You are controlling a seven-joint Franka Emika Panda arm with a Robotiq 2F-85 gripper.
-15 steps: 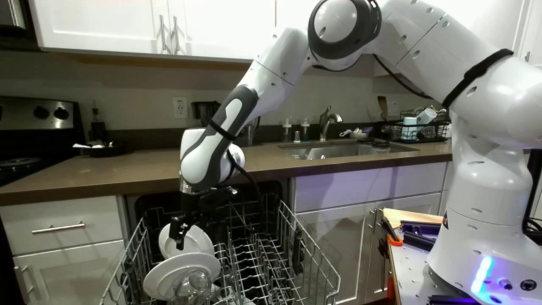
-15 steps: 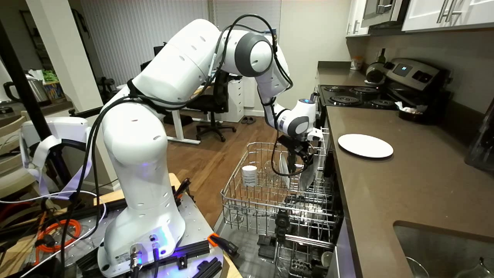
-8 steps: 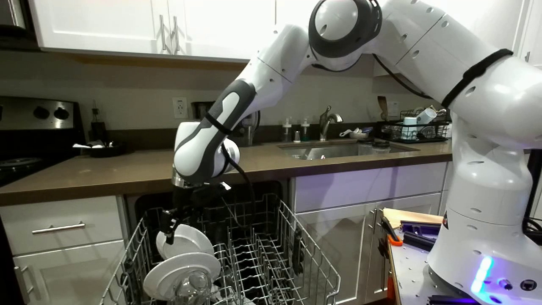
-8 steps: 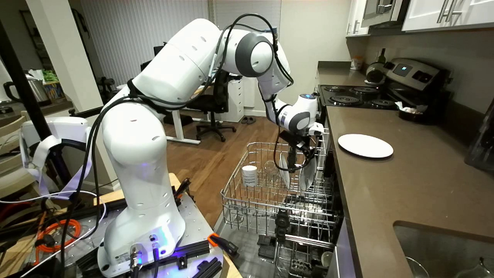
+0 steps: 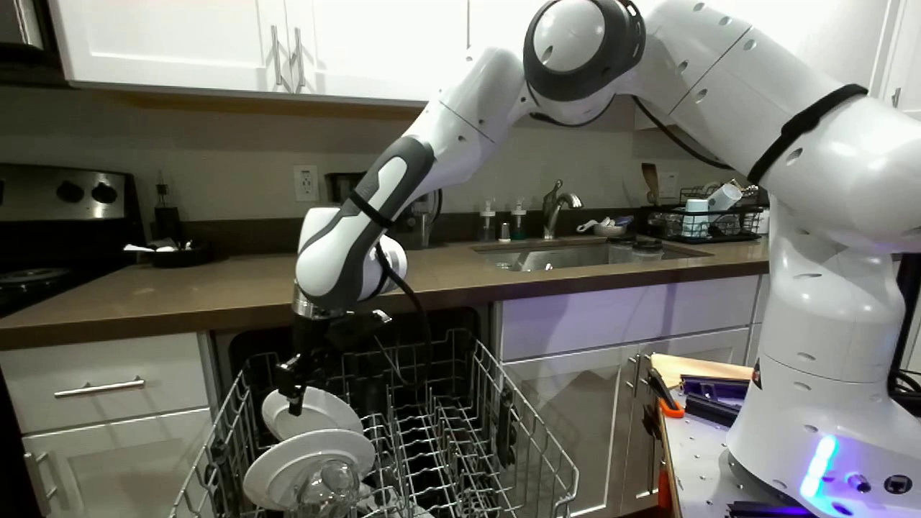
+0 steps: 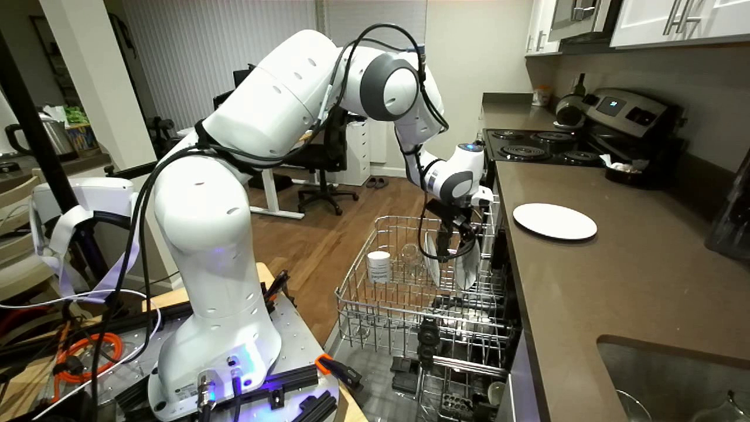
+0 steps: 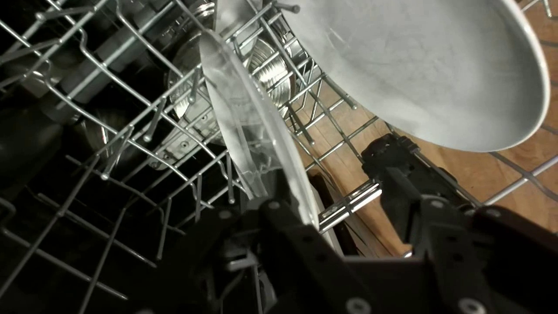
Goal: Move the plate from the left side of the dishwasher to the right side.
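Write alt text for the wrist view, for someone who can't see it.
A white plate, seen nearly edge-on, sits in the dishwasher's wire rack between the open jaws of the black gripper. At upper right, a second plate shows one broad, pale side, and wooden floor appears beneath the wires.

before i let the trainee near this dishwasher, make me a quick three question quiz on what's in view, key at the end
1. Fill in: As seen in an exterior view, the rear plate is on the ___ side of the dishwasher rack.
2. Pick one: In the wrist view, the jaws of the gripper stand A) pressed together, B) apart, C) out of sight.
3. True or false: In an exterior view, a white dish lies flat on the counter.

Key: 1 left; 2 B; 3 true.
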